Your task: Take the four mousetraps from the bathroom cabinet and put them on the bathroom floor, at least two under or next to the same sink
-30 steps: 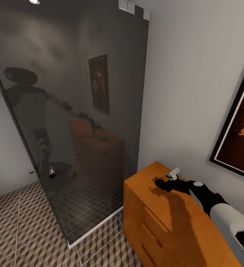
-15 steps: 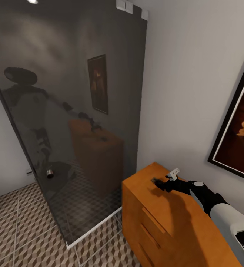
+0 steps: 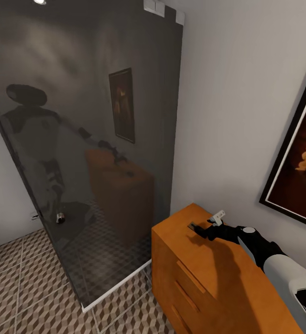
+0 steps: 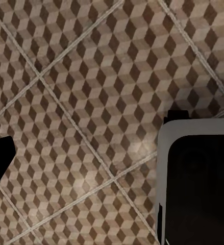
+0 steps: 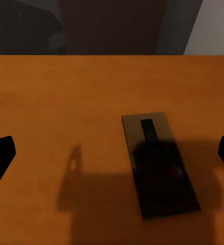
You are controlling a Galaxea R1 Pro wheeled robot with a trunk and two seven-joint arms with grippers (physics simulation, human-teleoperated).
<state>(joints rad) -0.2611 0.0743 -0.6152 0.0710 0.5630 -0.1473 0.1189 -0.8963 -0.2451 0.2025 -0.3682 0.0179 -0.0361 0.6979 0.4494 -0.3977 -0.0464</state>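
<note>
Brown, beige and white cube-pattern tiles of the bathroom floor (image 3: 27,273) run along the left of our head view, and our left wrist view shows the same tiles (image 4: 91,102) beneath us, with one dark fingertip at its edge; we cannot tell how the left gripper's fingers stand. Next comes a tall dark glass panel (image 3: 87,139) that mirrors our body and arm. Right of it stands the orange-brown cabinet (image 3: 204,283) against the pale wall. On its flat top lies one mousetrap (image 3: 191,226), a small dark slab near the back corner; in our right wrist view it (image 5: 157,161) lies flat between our two fingertips. Our right gripper (image 3: 204,228) hovers just beside it with its fingers spread wide, holding nothing. A black-framed picture (image 3: 301,162) hangs on the wall at far right
</note>
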